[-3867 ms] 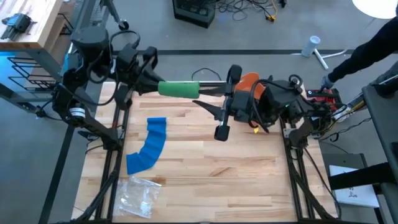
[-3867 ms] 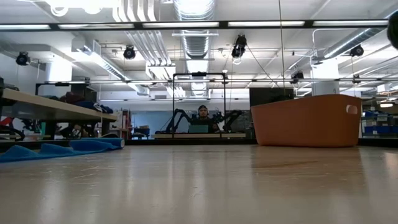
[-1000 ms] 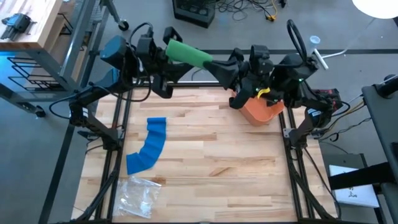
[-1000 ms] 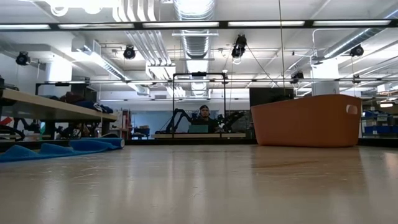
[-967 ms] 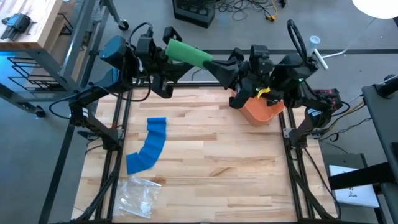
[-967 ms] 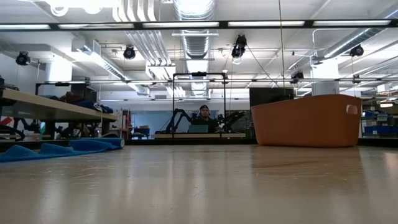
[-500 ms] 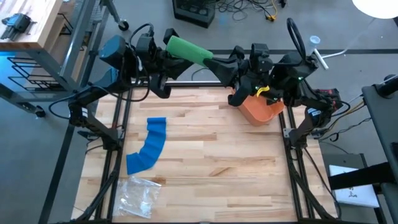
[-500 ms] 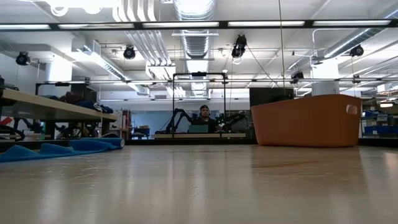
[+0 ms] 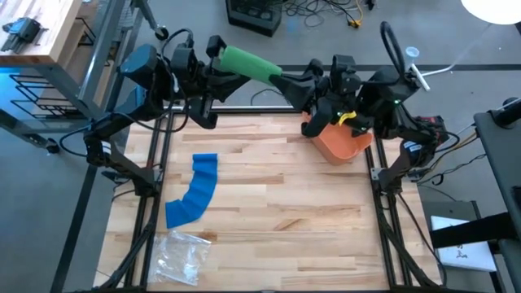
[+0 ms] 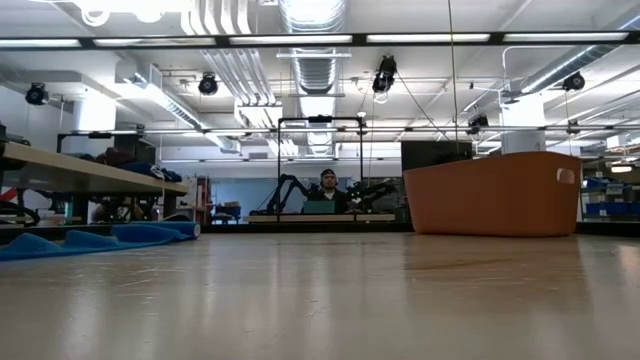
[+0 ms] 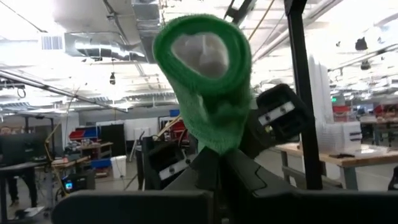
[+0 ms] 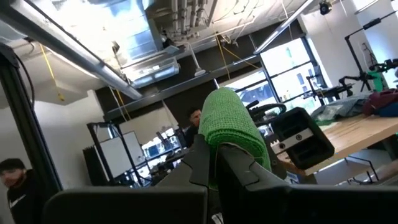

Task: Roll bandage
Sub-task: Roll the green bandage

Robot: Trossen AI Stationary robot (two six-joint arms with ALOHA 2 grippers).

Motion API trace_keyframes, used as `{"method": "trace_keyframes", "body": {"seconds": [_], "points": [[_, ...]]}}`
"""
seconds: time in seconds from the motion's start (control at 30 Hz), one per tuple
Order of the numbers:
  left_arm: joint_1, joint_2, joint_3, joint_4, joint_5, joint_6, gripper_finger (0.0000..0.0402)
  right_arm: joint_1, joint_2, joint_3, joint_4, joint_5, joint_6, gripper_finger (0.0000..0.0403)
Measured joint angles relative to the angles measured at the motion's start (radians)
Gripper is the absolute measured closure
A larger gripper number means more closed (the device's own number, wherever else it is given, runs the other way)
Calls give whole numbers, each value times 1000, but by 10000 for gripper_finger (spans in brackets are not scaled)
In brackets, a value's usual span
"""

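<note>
Both grippers, left (image 9: 213,47) and right (image 9: 286,75), fingers clamped on green bandage roll (image 9: 248,65) above surface's far edge. Hollow core visible only from left wrist.

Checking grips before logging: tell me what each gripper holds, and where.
Both hold the green bandage roll: left gripper shut on its near side, right gripper on its right end.

I see the rolled bandage (image 9: 250,65) above the table's (image 9: 277,203) far edge, between both grippers. The flat bandage strip (image 9: 194,190) lies at the left, a plastic bag (image 9: 181,255) nearer, probably just apart; the bin (image 9: 343,145) sits far right.
</note>
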Motion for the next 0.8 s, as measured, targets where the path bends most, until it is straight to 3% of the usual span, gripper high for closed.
{"method": "trace_keyframes", "body": {"seconds": [0.33, 0.8], "points": [[2, 15, -21, -42, -3, 10, 401, 0, -6, 0, 35, 5, -37, 400], [2, 10, -46, 19, 2, -25, 401, 0, -1, 0, -5, 149, -264, 400]]}}
